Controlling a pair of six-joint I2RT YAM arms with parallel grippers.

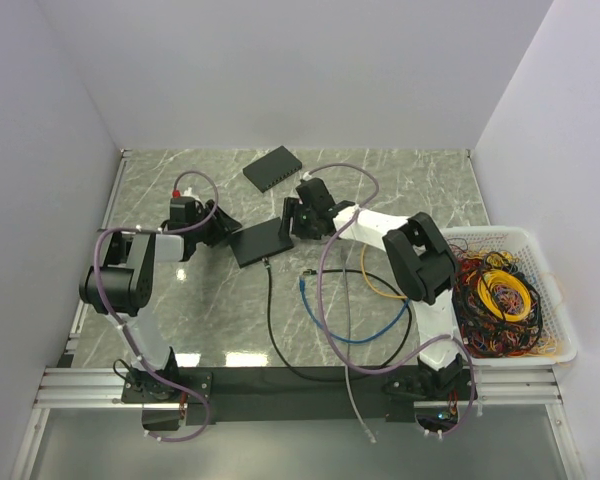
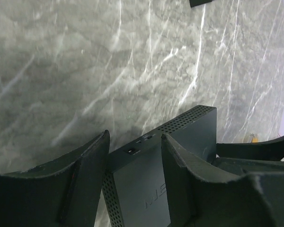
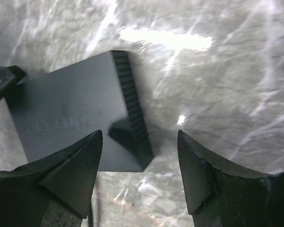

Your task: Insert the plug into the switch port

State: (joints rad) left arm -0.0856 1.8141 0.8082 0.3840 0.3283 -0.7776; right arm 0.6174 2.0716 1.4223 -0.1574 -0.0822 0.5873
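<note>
- Here, the left gripper (image 2: 136, 140) is straddling a corner of a squarish flat black slab (image 2: 142, 189), which is matte with perforated sides. Its fingers are sitting partly apart, and I cannot tell whether they are actually clamping it.
- The right gripper (image 3: 139, 137) is hanging partly open over the slab's opposite corner, holding nothing.
- The small oblong dark-grey switch box (image 1: 272, 168) is lying apart, farther back on the glossy grey marble-patterned table (image 1: 420, 190). The switch port is just showing from above.
- The thin orange-yellow cable (image 1: 367, 278) is lying loose near the right arm, beside a blue cable (image 1: 380, 330). The plug, its clear plastic tip, is too small to pick out.
- As I judge the risk, both grippers are attending to the slab, which also carries sockets, so the plug could be heading for the wrong box. The polished table could also be letting either box slide when pushed.
</note>
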